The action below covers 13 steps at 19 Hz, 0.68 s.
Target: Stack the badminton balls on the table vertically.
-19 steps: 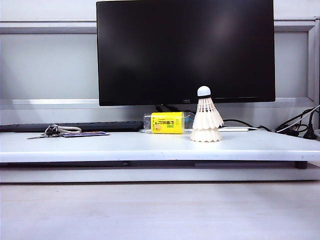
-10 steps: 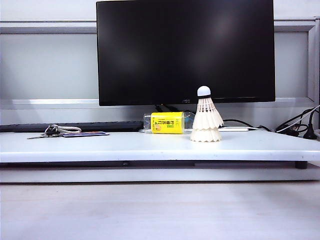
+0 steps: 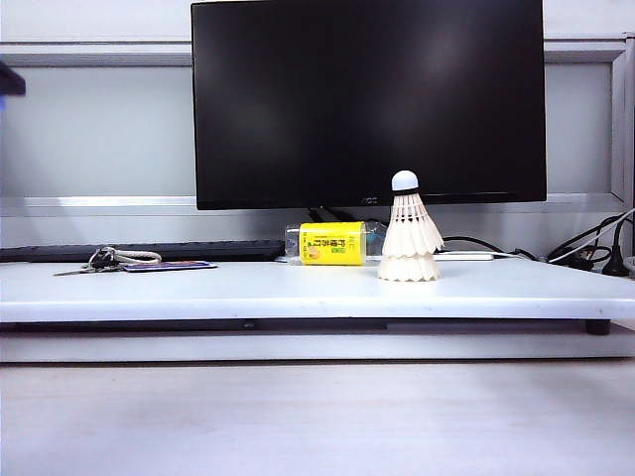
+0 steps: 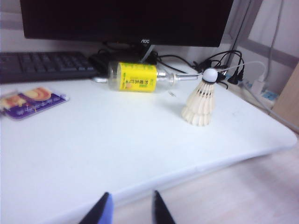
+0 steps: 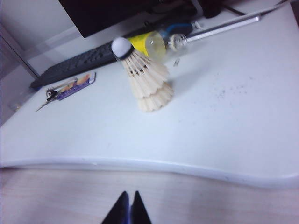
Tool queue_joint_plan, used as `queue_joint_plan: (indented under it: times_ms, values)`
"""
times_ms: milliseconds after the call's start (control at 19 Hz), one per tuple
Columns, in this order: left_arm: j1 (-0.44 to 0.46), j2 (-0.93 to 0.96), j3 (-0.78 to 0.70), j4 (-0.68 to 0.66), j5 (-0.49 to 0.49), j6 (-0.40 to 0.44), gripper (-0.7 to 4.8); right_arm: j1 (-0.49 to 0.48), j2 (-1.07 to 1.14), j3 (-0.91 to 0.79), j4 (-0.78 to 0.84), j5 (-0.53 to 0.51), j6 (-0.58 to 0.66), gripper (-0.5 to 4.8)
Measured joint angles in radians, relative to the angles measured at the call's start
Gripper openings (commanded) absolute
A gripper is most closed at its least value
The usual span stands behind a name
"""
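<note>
Two badminton balls stand stacked cork-up on the white table [image 3: 198,288], right of centre: the upper one [image 3: 410,223] is nested on the lower one [image 3: 408,268]. The stack also shows in the left wrist view [image 4: 202,100] and the right wrist view [image 5: 147,79]. My left gripper [image 4: 131,193] hangs open and empty over the table's front edge, well away from the stack. My right gripper [image 5: 130,193] is shut with nothing in it, in front of the table edge and short of the stack. Only a small part of my left gripper shows in the exterior view.
A large black monitor [image 3: 367,99] stands behind the stack. A yellow-labelled clear bottle [image 3: 332,243] lies on its side just left of the stack. A keyboard [image 3: 149,251], keys [image 3: 104,260] and a card [image 3: 169,266] lie at the left, cables [image 3: 585,248] at the right.
The stacked balls have not moved. A small dark part has come into the exterior view at its upper left edge.
</note>
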Motion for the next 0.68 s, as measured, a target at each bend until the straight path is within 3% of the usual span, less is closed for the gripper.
queue_joint_plan:
  times_ms: [473,683]
  values:
    - [0.0,0.0,-0.048,0.0,0.0,0.023,1.09,0.0,0.0,-0.06,0.004,0.012,-0.061,0.08]
    - [0.0,0.0,-0.078,-0.005,0.0,0.042,0.48,0.0,0.0,-0.06,-0.001,0.082,-0.087,0.08]
